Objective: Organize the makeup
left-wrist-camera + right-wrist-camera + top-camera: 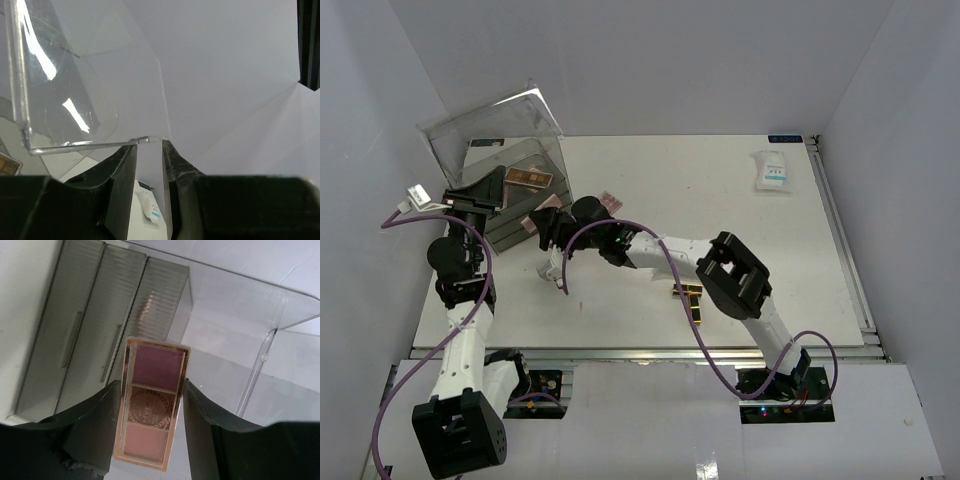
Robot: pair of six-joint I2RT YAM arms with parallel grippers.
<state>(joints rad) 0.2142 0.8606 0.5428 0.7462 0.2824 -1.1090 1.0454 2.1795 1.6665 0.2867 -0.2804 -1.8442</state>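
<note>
At upper left the left gripper (149,145) pinches the clear lid (65,100) up — so the right gripper (151,385), clamped on 1 long palette (152,410), can reach inside.

Left gripper (149,144) pinching clear lid (70,100), right gripper (150,385) clamping long palette (150,412)

White table (720,200) carries clear box (525,195), sachet (771,170) and lipstick tubes (687,291).

A long pink-brown palette (150,402) stands clamped in the right gripper (152,385). Another palette (532,177) apparently lies inside the box (490,135). A white-blue sachet (772,170) lies at the far right of the counter (720,220), with black-and-gold lipstick tubes (687,291) near the middle.
</note>
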